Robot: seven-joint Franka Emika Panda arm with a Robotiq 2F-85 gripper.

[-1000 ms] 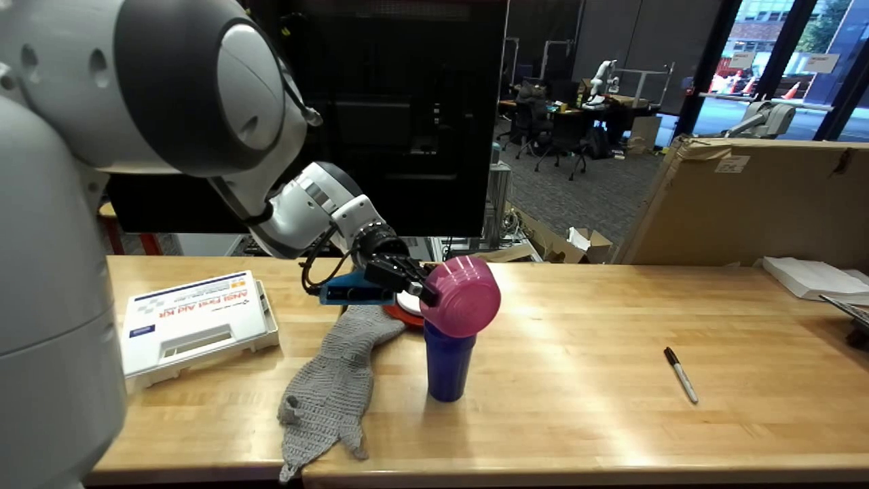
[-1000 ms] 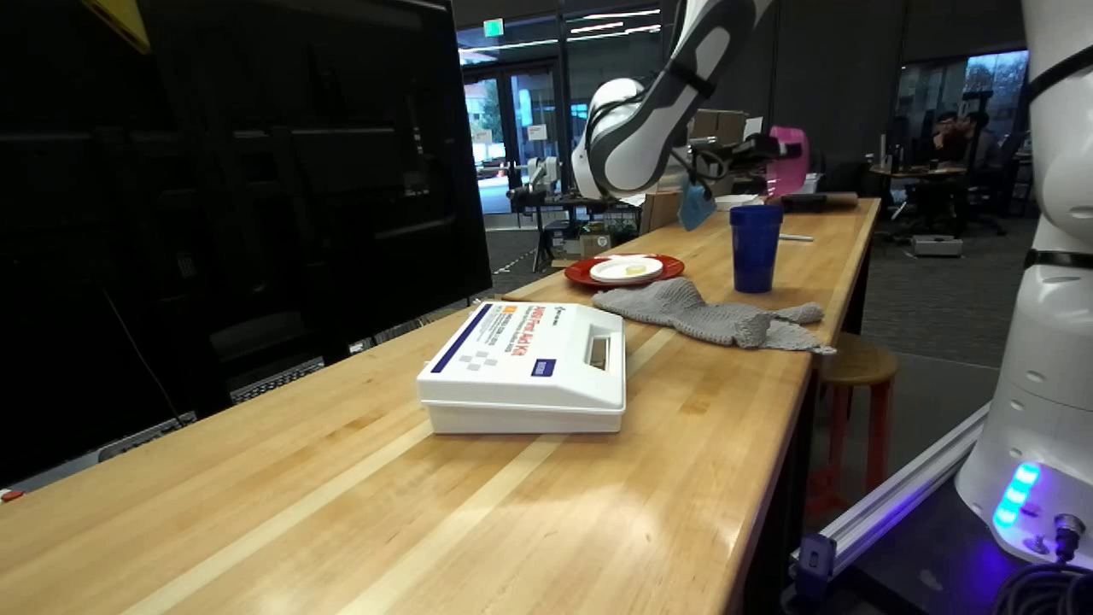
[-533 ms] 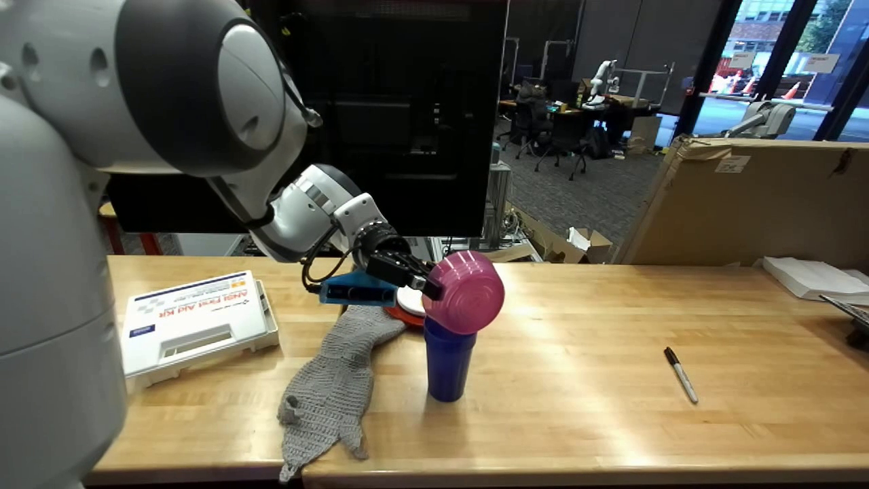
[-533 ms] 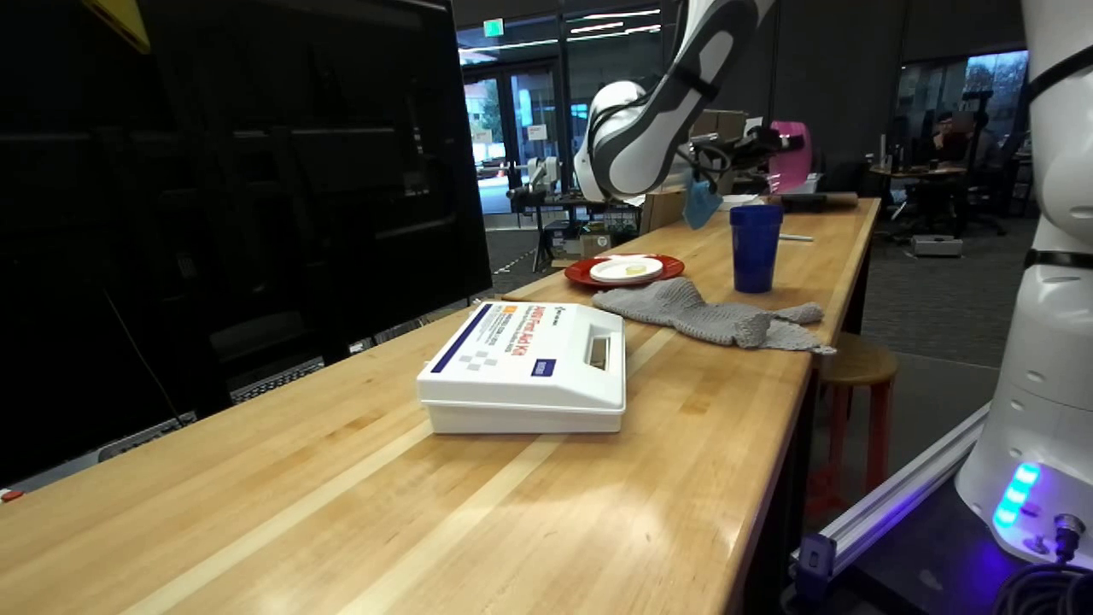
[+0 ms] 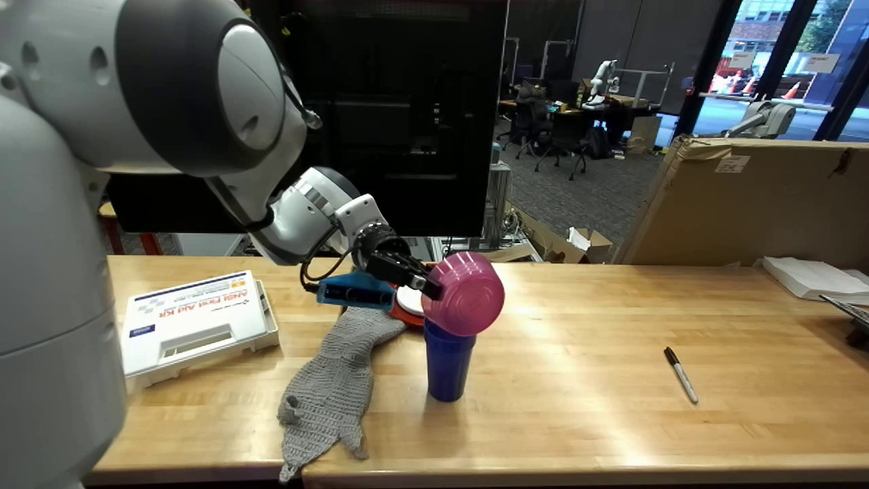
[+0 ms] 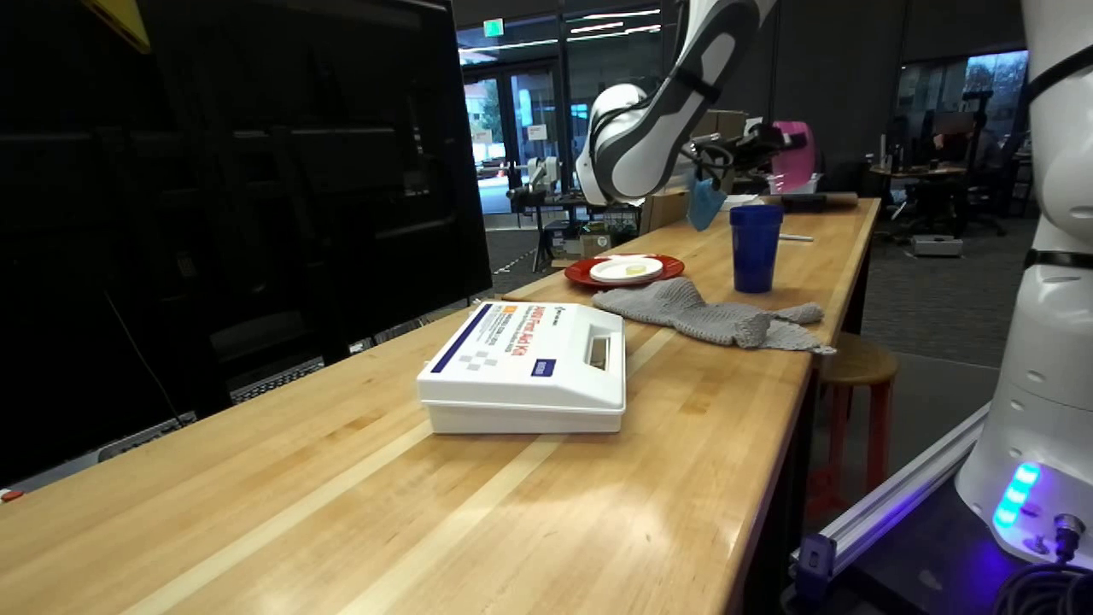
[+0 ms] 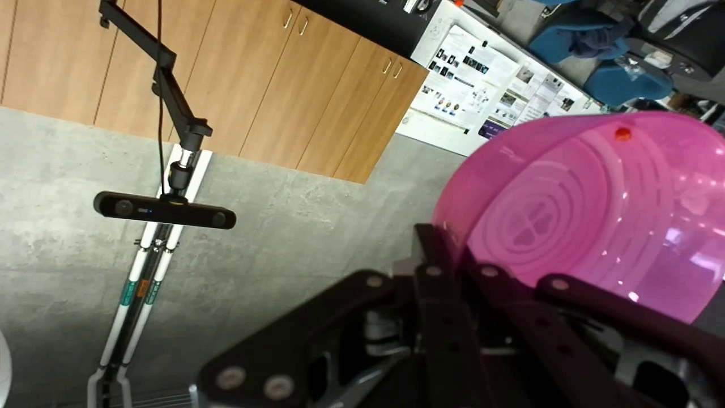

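End effector [image 5: 430, 289]: grasping a tilted pink bowl [image 5: 468, 295] by its rim
Gray cloth [image 5: 333, 380]: reaches the surface's [image 5: 557, 387] edge
Marker [image 5: 681, 375]: well apart

The pink bowl [image 5: 468, 294] is of glossy, see-through plastic. The gripper [image 7: 450, 252] is matt black with shiny metal screw heads [image 7: 278, 387]. From the bowl in an exterior view, at six o'clock the blue cup [image 5: 448, 370] looks like smooth plastic; at eight, the grey cloth [image 5: 333, 380] is rough and knitted; at nine, the first-aid case [image 5: 190, 305] is smooth white plastic. The tabletop [image 5: 577, 407] is of wood, polished and shiny.
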